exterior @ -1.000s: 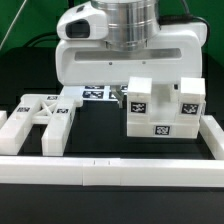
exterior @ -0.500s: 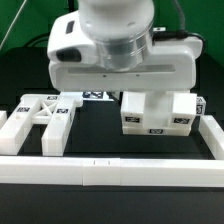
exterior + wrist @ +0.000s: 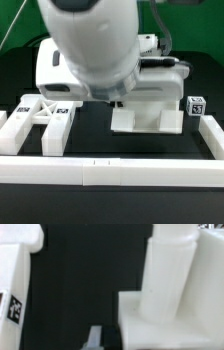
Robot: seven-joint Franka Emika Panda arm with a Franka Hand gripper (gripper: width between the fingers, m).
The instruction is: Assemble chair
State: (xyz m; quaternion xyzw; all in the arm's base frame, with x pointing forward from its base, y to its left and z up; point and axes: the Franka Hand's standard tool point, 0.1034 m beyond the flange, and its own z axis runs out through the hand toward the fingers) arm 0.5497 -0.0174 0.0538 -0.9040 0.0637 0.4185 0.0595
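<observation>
The chair is in parts. Its chunky white seat block [image 3: 146,112] is held tilted off the table in my gripper with no tags showing; in the wrist view it appears as a white block [image 3: 168,324] with a post [image 3: 176,269] rising from it. An X-braced side frame [image 3: 45,112] lies at the exterior view's left. A small tagged cube [image 3: 197,104] stands apart at the right. My arm fills the middle of the exterior view and hides the fingers there. In the wrist view my gripper [image 3: 96,339] shows as one thin sliver, shut, with the block's thin edge held between the fingers.
Long low white border rails run along the front [image 3: 110,172] and the right side [image 3: 212,135]. A further white piece carrying a tag [image 3: 14,286] lies across the dark gap from the block in the wrist view. The marker board is hidden behind the arm.
The arm has swung down and toward the camera, tilting over. The seat block has turned so its tags no longer face the camera. The cube now stands alone at the right.
</observation>
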